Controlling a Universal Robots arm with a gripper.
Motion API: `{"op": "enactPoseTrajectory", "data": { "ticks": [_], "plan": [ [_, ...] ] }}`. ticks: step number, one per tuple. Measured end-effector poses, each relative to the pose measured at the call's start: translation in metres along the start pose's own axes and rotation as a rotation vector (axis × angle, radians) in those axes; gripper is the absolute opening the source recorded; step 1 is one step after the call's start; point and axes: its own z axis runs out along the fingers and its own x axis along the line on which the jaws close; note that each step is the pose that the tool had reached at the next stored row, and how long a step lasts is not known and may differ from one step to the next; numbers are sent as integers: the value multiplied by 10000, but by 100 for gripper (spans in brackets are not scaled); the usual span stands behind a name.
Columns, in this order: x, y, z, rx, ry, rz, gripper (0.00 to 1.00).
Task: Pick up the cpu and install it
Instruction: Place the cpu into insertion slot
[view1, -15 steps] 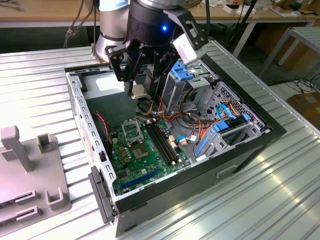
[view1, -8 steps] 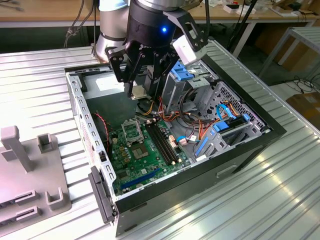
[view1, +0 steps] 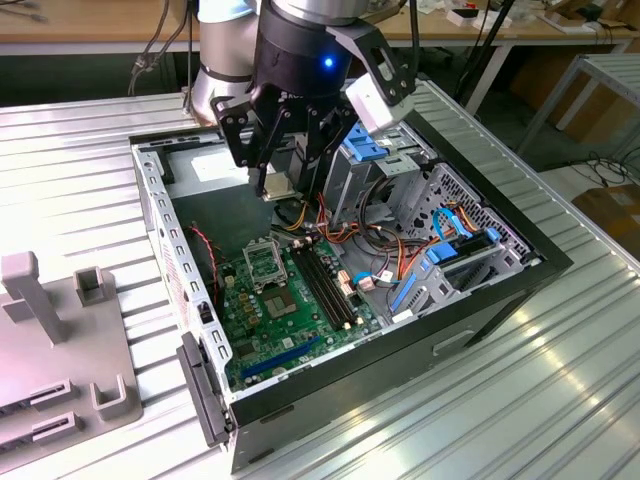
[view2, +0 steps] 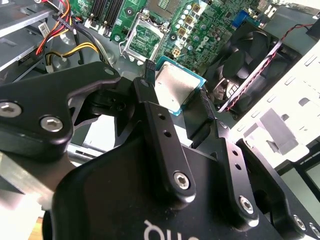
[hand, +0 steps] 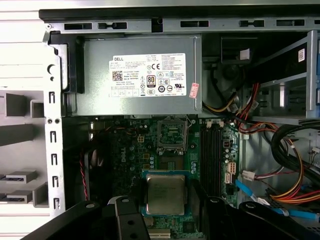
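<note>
Gripper (view1: 284, 188), upper centre of the exterior view: fingers closed on the cpu (hand: 165, 194) by two opposite edges, hanging inside the open case above the motherboard. Empty socket (hand: 172, 135) lies below, on the near side. Judgement: keep the chip level and squared to the socket frame.

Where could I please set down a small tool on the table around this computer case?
The ribbed table is bare on the exterior view's right of the case. The exterior view's left holds a grey fixture; inside, cables leave little room.

My table (view1: 560, 400) is ribbed silver metal. Open black computer case (view1: 400, 390) sits on it, with grey plastic fixture (view1: 60, 350) at exterior view's left.
</note>
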Motion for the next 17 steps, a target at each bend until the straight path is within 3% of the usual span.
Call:
{"op": "enactPoseTrajectory", "data": {
  "ticks": [17],
  "plan": [
    [-4, 0, 72, 0, 0, -1, 47]
  ]
}}
